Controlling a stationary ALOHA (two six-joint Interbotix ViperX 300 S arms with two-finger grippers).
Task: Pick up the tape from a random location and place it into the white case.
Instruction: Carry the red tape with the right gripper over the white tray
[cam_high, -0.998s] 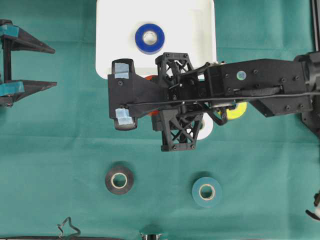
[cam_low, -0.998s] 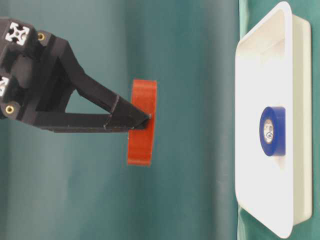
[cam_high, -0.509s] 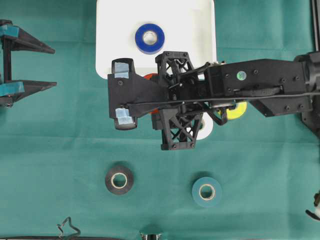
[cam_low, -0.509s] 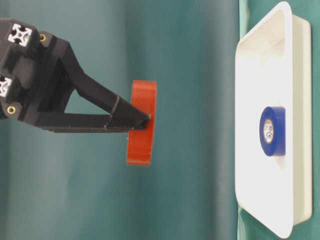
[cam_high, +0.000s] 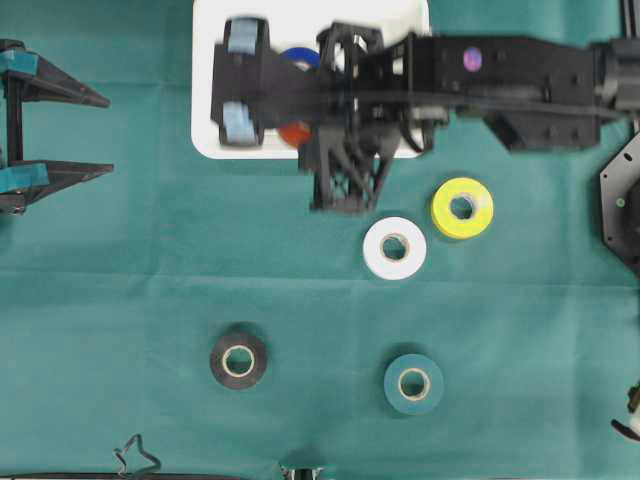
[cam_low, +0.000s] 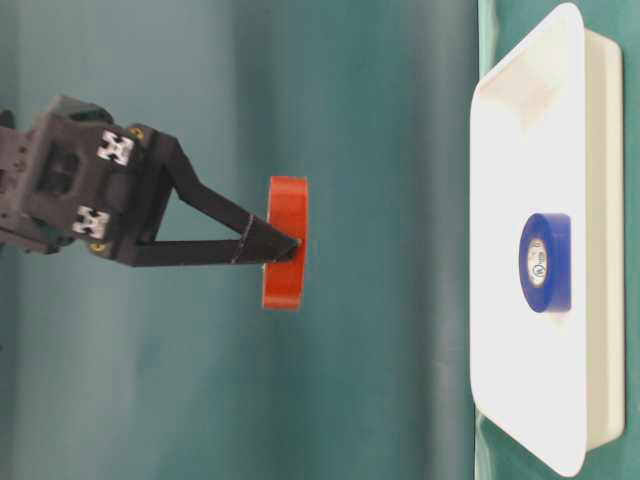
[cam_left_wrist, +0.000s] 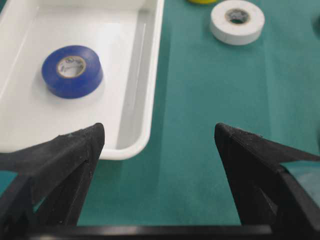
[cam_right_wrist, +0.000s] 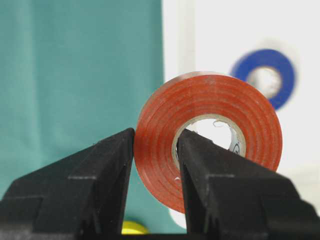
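Red tape (cam_right_wrist: 200, 140) pinched through its core

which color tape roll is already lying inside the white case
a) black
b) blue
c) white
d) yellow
b: the blue roll lies flat on the floor of the white case, while the yellow roll, the white roll and the black roll all sit out on the green cloth.
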